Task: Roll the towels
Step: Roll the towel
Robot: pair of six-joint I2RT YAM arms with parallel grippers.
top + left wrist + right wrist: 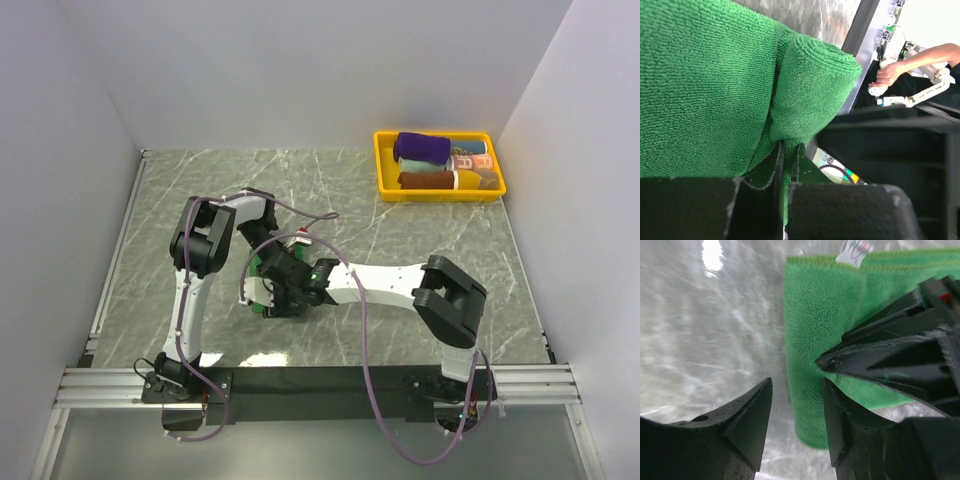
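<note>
Grip: my left fingers [840, 215] clench the green towel [705, 85], probably to pin its roll; my right fingers [745, 420] hang parted, empty.

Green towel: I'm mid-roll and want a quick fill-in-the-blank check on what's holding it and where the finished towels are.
The green towel carries a small ___ tag.
Of the left gripper and the right gripper, the one shut on that towel is the ___.
The dark purple towel lies rolled in the ___ tray.
Missing words: white; left; yellow.
</note>
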